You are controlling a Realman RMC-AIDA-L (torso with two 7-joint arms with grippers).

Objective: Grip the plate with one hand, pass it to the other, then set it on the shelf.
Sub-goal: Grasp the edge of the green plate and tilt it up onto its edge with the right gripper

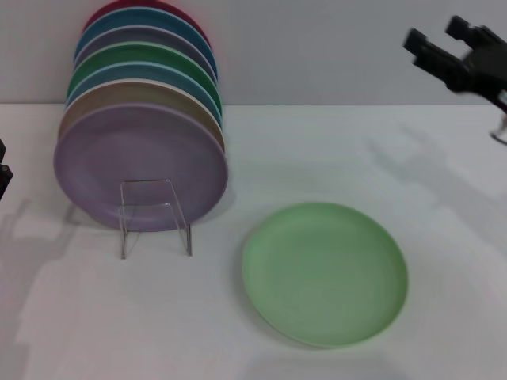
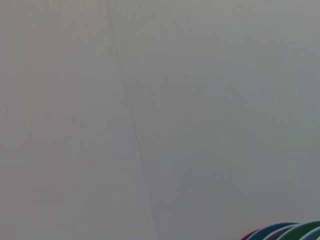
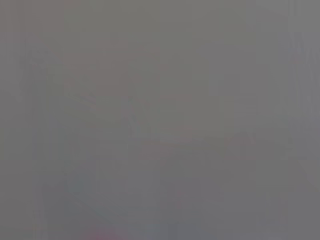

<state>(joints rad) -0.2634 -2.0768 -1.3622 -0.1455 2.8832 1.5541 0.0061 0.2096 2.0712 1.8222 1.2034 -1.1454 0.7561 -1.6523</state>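
- Plate (image 1: pixel 325 273) lies flat on the white table (image 1: pixel 444 237), right of centre and near the front edge, with nothing touching it; the first step, gripping it, looks not yet begun.
- Right gripper (image 1: pixel 438 39) hangs high at the far right, well apart from the plate, its two black fingers spread with a clear gap and holding nothing.
- Left gripper (image 1: pixel 4 170) shows only as a dark sliver at the left edge; I cannot tell how its fingers stand.
- Shelf (image 1: pixel 154 214), a small metal wire stand, sits left of the plate, in front of a lilac plate (image 1: pixel 139 166) that fronts a leaning row of coloured plates (image 1: pixel 146 71).
- Next move, as I judge it: the right gripper comes down to the plate's near rim and pinches the edge, since a flat plate offers little else to grasp.
- Plate looks round, shallow and matte light green, with a low raised rim and an unmarked face.
- Both wrist views show little but blank grey; the left one catches plate rims at its edge.
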